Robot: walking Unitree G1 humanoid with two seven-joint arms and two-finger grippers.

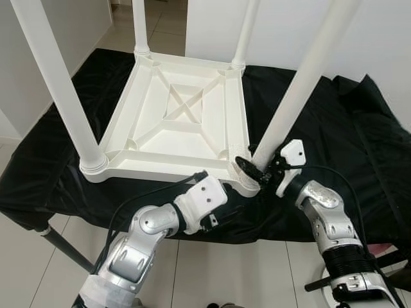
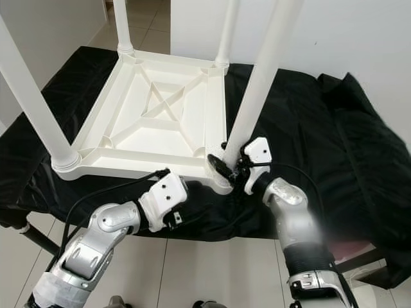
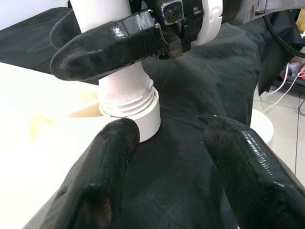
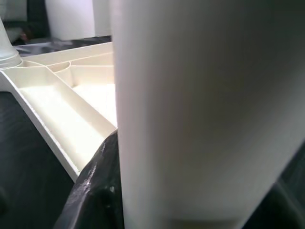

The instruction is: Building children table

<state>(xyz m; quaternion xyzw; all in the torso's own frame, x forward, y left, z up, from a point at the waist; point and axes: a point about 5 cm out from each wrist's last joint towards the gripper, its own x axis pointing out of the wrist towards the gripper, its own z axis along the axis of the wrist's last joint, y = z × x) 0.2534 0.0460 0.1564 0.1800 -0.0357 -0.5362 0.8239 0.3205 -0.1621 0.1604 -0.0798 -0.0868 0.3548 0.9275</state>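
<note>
A white children's table (image 1: 173,122) lies upside down on a black cloth, its legs pointing up. The near right leg (image 1: 302,83) stands tilted in its corner socket (image 3: 138,112), with some thread showing above the collar. My right gripper (image 1: 253,168) is shut on this leg just above its base; one black finger (image 3: 105,45) wraps across the leg (image 3: 121,81). The right wrist view shows the leg (image 4: 190,109) up close. My left gripper (image 3: 169,133) is open, low at the table's near edge beside that socket, holding nothing.
Three other legs stand in their corners: near left (image 1: 58,77), far left (image 1: 140,25), far right (image 1: 247,32). The black cloth (image 1: 334,128) covers a worktop whose front edge is just before me, with tiled floor (image 1: 225,269) below. A white wall stands behind.
</note>
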